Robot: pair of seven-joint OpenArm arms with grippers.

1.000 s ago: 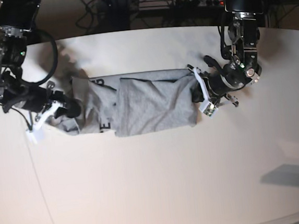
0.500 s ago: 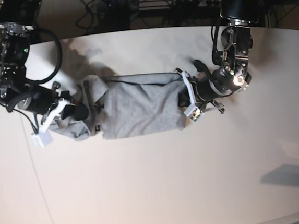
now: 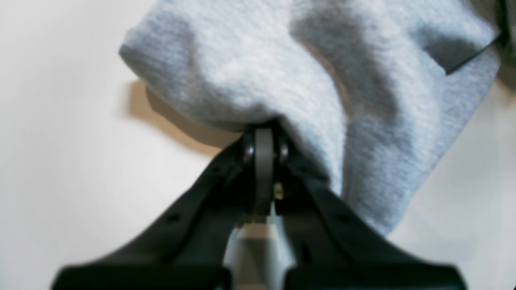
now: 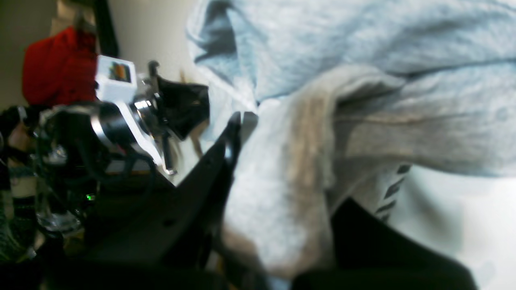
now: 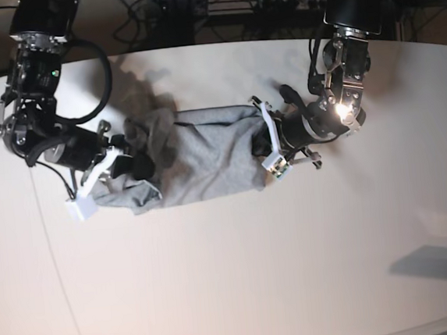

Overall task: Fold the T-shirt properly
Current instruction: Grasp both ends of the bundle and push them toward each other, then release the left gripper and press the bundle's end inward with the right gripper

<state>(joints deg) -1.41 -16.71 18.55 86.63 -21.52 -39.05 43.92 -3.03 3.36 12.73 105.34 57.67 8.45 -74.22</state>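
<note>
One T-shirt [image 5: 199,154] is in play, a heather-grey cotton piece lying bunched in a band across the upper middle of the base view, on the pale table [image 5: 233,276]. Two grippers work it, one at each end. At centre right of that view, the left gripper [image 5: 264,144] is pinched shut on the shirt's right-hand edge; its wrist view shows the jaws closed tight with a fold of grey knit [image 3: 282,72] rising out of them. At left of the base view, the right gripper [image 5: 133,164] is clamped on the opposite end, and its wrist view shows thick gathered cloth [image 4: 282,181] filling the space between the black jaws, with a strip of black lettering [image 4: 387,193] peeking out at lower right.

Judging by how it drapes and wrinkles, the fabric is light, soft and limp: it will sag between the two holds, slide easily over the smooth table, and keep no crease unless pressed flat. It is not fragile. Good places to take hold are hems, sleeve seams or doubled edges, where several layers give the jaws something firm; a single layer would likely pull out or drag the rest askew. One arm per end is in view.
</note>
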